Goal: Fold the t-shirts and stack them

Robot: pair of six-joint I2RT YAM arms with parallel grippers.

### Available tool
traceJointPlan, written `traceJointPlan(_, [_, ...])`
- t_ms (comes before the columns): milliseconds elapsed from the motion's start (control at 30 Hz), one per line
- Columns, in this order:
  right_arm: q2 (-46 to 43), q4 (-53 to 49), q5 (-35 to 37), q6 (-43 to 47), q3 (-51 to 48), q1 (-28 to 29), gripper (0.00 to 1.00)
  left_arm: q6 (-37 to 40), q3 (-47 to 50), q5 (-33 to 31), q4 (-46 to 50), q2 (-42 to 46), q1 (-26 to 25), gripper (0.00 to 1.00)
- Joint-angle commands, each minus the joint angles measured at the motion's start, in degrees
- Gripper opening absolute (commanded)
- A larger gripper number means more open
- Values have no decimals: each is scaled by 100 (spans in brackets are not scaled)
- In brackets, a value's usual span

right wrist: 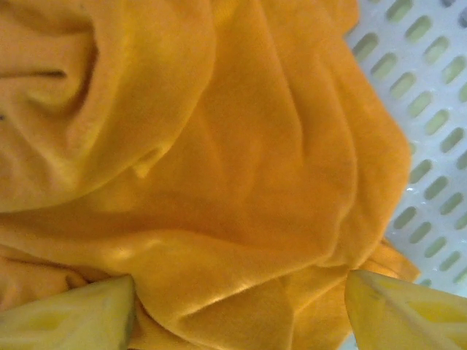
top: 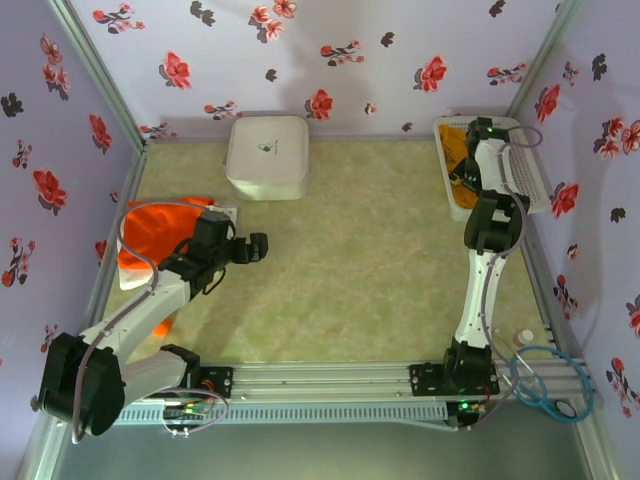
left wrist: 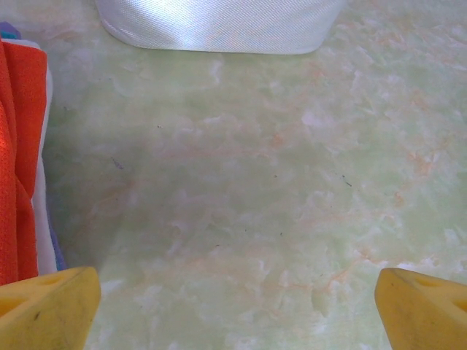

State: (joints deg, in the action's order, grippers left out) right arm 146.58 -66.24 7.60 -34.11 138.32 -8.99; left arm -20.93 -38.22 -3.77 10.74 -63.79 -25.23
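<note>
Right gripper (right wrist: 237,315) hung with its yellow fingers (right wrist: 69,317) spread wide, clasping nothing, just over the mustard t-shirt (right wrist: 219,146). That shirt was soft, fleecy cloth, heaped in rounded folds inside the white lattice basket (right wrist: 430,146) at the far right corner. It was too crumpled to tell its long axis or heading.

Left gripper (left wrist: 233,313) was also wide and empty, over the marbled green table (left wrist: 277,189). To its left the red-orange t-shirt (left wrist: 14,146) lay rumpled on the white t-shirt (left wrist: 46,182). Beyond sat the woven-textured, rounded-square white box (top: 268,155).
</note>
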Motion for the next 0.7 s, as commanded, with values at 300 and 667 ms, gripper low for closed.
traceJointPlan(300, [-195,76,-435,-320,-225,-50,0,7,144,28,-46,288,-43,97])
traceJointPlan(667, [-1977,1239,142,-32,-1307,61,0,-246,95,84,-62,400,-53,98])
